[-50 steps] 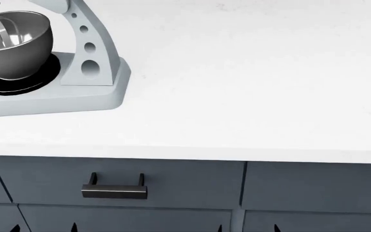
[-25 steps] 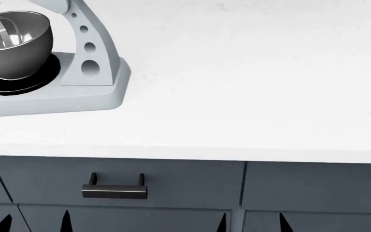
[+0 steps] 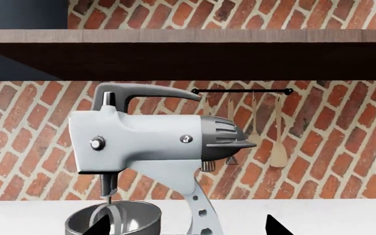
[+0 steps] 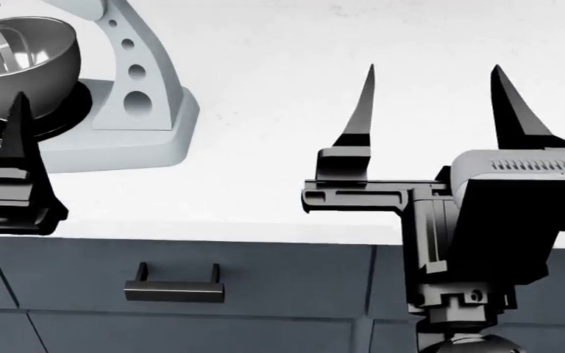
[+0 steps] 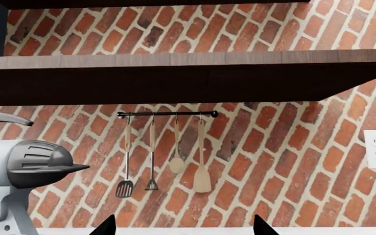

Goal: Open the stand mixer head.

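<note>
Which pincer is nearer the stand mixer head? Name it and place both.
Left. The left pincer rises just in front of the mixer, facing the stand mixer head. The right pincer, open, stands well off to the mixer's right over bare counter.

Stand mixer head (image 3: 142, 144) sits above bowl (image 3: 113, 221), on countertop (image 4: 361, 44).

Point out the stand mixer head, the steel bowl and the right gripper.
stand mixer head (image 3: 142, 147): left wrist view, on its pale flat side.
steel bowl (image 4: 42, 66): head view, on its outer wall.
right gripper (image 4: 430, 95): head view, midway between its two dark fingertips, jaws apart.
</note>
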Robot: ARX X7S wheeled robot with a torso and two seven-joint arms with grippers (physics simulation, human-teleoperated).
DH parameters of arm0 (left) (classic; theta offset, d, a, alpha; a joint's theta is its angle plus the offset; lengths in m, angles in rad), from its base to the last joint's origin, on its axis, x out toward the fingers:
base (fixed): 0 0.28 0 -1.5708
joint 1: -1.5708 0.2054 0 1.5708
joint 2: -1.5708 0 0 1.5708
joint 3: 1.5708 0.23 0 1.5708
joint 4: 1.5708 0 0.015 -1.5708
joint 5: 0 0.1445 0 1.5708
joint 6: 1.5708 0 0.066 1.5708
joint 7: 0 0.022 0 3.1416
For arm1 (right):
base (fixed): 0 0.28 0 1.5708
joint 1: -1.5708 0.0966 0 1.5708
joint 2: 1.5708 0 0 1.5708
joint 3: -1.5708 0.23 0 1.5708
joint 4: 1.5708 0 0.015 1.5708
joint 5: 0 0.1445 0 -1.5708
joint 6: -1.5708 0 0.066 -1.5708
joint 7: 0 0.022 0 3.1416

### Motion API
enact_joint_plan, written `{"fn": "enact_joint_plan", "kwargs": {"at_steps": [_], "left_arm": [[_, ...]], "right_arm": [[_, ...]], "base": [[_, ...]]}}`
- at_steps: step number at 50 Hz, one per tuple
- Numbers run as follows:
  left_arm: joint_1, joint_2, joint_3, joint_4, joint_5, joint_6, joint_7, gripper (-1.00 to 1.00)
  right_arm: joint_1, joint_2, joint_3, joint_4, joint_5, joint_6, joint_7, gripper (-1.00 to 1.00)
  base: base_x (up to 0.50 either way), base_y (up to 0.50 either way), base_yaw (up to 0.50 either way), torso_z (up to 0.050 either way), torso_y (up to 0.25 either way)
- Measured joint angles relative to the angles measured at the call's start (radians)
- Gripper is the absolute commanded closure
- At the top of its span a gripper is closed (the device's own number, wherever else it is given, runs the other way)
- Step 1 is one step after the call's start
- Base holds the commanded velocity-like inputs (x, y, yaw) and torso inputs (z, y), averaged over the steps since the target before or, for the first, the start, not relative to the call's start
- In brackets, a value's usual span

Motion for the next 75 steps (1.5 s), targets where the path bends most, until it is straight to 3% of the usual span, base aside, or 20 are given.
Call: {"fn": "enact_joint_plan", "kwargs": {"at_steps": [13, 51, 60, 75], "left_arm": [[-0.099, -0.02, -0.011, 0.101, -0.024, -0.113, -0.038, -1.0], [-0.131, -0.039, -0.036, 0.152, -0.059, -0.156, -0.075, -1.0], [-0.132, -0.042, -0.041, 0.152, -0.064, -0.156, -0.08, -1.0], [-0.13, -0.044, -0.04, 0.152, -0.075, -0.148, -0.09, -1.0]], "right_arm": [[0.08, 0.017, 0.006, -0.05, 0.02, 0.044, 0.015, -1.0], [0.101, 0.041, -0.022, -0.055, 0.035, 0.03, 0.046, -1.0], [0.102, 0.039, -0.019, -0.051, 0.05, 0.035, 0.056, -1.0], [0.105, 0.041, -0.007, -0.051, 0.076, 0.043, 0.068, -1.0]], "base": [[0.0, 0.21, 0.0, 0.0, 0.0], [0.0, 0.5, 0.0, 0.0, 0.0], [0.0, 0.0, 0.0, 0.0, 0.0], [0.5, 0.0, 0.0, 0.0, 0.0]]}}
